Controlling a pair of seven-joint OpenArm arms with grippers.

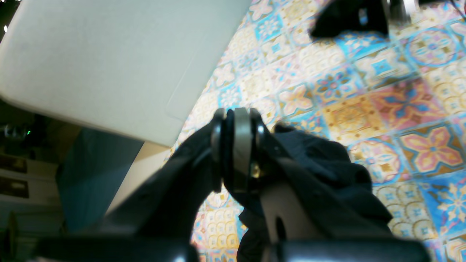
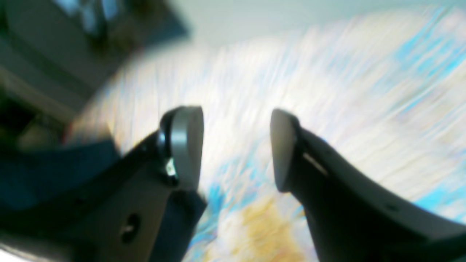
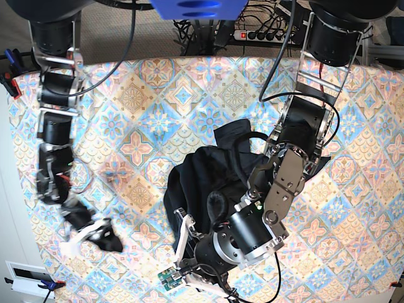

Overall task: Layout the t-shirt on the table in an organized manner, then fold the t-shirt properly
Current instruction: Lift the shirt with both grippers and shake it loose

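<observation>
We find the t-shirt [image 3: 202, 183] bunched in a dark heap mid-tabletop [image 3: 158, 82], so neither layout nor folding is done. Our left pincer [image 1: 236, 153] is clenched on a pinch of its fabric. The right pincer [image 2: 236, 153] gapes with nothing between its jaws, seemingly above bare pattern, though blur obscures that.

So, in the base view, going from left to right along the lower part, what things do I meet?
Right gripper, its jaws open over the table → the crumpled black t-shirt → left gripper, jaws shut on the shirt's near edge → the left arm rising to the right.
</observation>
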